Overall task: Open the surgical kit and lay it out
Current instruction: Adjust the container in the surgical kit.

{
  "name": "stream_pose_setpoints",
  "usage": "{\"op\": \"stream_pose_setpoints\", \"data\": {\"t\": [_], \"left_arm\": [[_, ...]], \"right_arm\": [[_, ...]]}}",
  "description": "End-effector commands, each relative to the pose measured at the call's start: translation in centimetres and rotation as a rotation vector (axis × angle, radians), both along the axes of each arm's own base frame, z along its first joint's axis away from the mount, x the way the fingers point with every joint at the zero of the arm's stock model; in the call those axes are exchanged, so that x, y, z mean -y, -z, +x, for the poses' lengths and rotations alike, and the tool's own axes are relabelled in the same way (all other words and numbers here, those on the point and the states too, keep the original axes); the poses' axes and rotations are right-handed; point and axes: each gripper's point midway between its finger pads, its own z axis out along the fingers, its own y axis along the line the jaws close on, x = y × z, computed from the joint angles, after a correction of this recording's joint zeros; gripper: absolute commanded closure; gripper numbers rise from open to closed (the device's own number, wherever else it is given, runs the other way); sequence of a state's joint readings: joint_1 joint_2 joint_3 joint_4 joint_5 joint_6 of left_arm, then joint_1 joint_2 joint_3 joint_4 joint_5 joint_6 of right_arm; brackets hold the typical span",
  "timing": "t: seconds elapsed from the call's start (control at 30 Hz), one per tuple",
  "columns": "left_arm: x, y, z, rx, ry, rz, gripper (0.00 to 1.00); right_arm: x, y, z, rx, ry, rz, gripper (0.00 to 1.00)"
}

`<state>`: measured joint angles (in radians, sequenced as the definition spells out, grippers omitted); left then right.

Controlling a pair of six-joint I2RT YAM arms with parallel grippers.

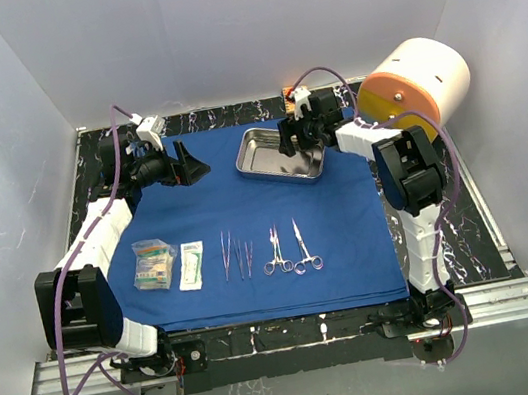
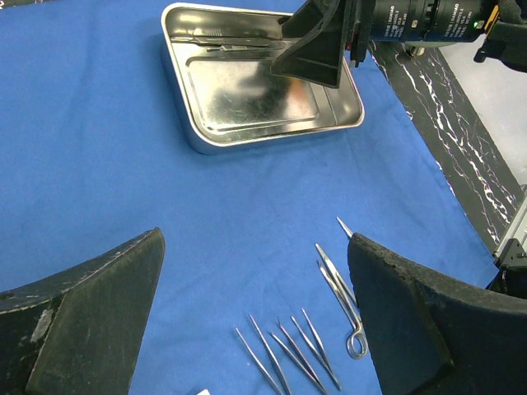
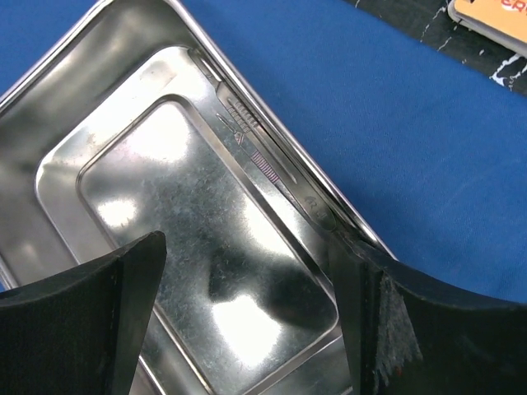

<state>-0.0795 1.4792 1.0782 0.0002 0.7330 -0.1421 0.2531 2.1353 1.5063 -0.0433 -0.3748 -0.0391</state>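
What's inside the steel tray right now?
Two slender steel handles lie along one wall of the steel tray; visible floor is otherwise bare. The right gripper covers the handles' ends and some floor.

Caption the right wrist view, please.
Open right end effector over the tray, two slim handles lying along its wall, blue cloth beyond.

A big cylinder lies on its side at the far right corner of the desk. Its body is white and its round orange face is turned toward the left. The desk is black with white veins. A small orange box lies on it, cut by the picture edge. White walls stand around, and a metal rail runs along the near edge.
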Motion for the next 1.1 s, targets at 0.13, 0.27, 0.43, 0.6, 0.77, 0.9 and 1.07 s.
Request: {"op": "stream_pose_setpoints", "data": {"t": [0.13, 0.27, 0.43, 0.6, 0.77, 0.9, 1.07], "left_arm": [[-0.1, -1.5, -0.2, 0.054, 0.011, -0.011, 0.08], [-0.1, -1.2, 0.0, 0.047, 0.008, -0.010, 0.08], [0.0, -0.8, 0.1, 0.036, 0.006, -0.014, 0.08], [0.0, -0.6, 0.2, 0.031, 0.007, -0.013, 0.08], [0.0, -0.5, 0.2, 0.028, 0.007, -0.013, 0.08], [-0.1, -0.4, 0.2, 0.027, 0.006, -0.010, 0.08], [-0.1, -0.3, 0.3, 0.026, 0.007, -0.010, 0.08]], "right_arm": [[0.1, 0.2, 1.1, 0.032, 0.137, -0.016, 0.22], [0.1, 0.9, 1.3, 0.032, 0.202, -0.045, 0.22], [0.0, 1.5, 2.0, 0.018, 0.260, -0.036, 0.21], [-0.6, 1.2, 2.4, 0.022, 0.273, 0.024, 0.20], [-1.9, 1.6, 2.3, 0.024, 0.221, 0.073, 0.20], [-3.1, 1.5, 1.7, 0.038, 0.142, 0.111, 0.21], [-4.6, 1.0, 0.7, 0.037, 0.039, 0.160, 0.24]]}}
